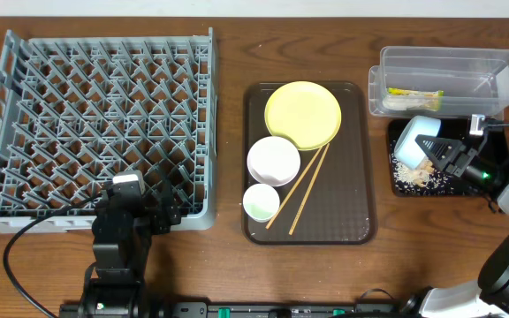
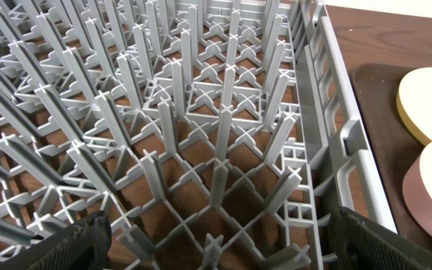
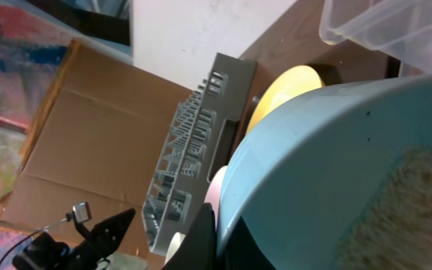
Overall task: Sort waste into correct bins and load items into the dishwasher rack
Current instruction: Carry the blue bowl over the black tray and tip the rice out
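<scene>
Light blue bowl (image 1: 416, 132), clamped in the right gripper (image 1: 435, 150), tilts over the black tray (image 1: 453, 187) holding rice scraps (image 1: 412, 177). Wrapper (image 1: 414, 93) is binned. Dishwasher rack (image 1: 95, 124) is unloaded, with the left gripper (image 2: 223, 244) spread wide above it.

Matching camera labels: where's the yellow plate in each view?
Overhead: yellow plate at the top of the brown tray, centre-right.
Left wrist: plate cut off by the right edge.
Right wrist: plate upper centre, behind the light blue bowl.
Shared landmark: grey rack, visible in all three.
</scene>
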Available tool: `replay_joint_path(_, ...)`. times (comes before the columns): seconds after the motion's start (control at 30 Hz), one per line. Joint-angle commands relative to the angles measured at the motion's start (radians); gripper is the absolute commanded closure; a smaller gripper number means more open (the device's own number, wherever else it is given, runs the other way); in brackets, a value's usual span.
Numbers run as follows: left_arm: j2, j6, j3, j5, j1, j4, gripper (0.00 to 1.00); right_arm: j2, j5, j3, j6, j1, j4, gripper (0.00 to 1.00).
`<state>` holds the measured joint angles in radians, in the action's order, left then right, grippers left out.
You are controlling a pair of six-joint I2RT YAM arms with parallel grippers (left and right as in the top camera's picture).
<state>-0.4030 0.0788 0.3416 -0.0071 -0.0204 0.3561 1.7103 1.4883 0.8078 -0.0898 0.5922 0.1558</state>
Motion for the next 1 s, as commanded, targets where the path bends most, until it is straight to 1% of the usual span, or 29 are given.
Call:
replay_joint_path(0.0,0.0,0.008,0.02,-0.008,0.004,-0.001,0.06,0.005,0.071,-0.004,0.044,0.017,-0.009,0.99)
replay_joint_path(0.27,0.0,0.008,0.02,-0.008,0.004,-0.002,0.06,0.005,0.071,-0.004,0.055,0.056,-0.037,0.99)
replay_joint_path(0.4,0.0,0.008,0.02,-0.008,0.004,-0.002,0.06,0.005,0.063,-0.004,0.051,0.066,-0.084,0.99)
replay_joint_path(0.53,0.0,0.008,0.02,-0.008,0.004,-0.002,0.06,0.005,0.058,-0.004,-0.025,0.083,-0.114,0.99)
replay_joint_path(0.67,0.0,0.008,0.02,-0.008,0.004,-0.002,0.06,0.005,0.045,-0.004,-0.036,0.089,-0.135,0.99)
replay_joint_path(0.73,0.0,0.008,0.02,-0.008,0.004,-0.002,0.06,0.005,-0.017,-0.004,-0.091,0.088,-0.137,0.99)
replay_joint_path(0.8,0.0,0.008,0.02,-0.008,0.004,-0.002,0.06,0.005,-0.105,-0.004,-0.183,0.088,-0.138,0.99)
replay_joint_path(0.87,0.0,0.008,0.02,-0.008,0.004,-0.002,0.06,0.005,-0.154,-0.004,-0.222,0.088,-0.142,0.99)
replay_joint_path(0.97,0.0,0.008,0.02,-0.008,0.004,-0.002,0.06,0.005,-0.183,-0.004,-0.234,0.088,-0.145,0.99)
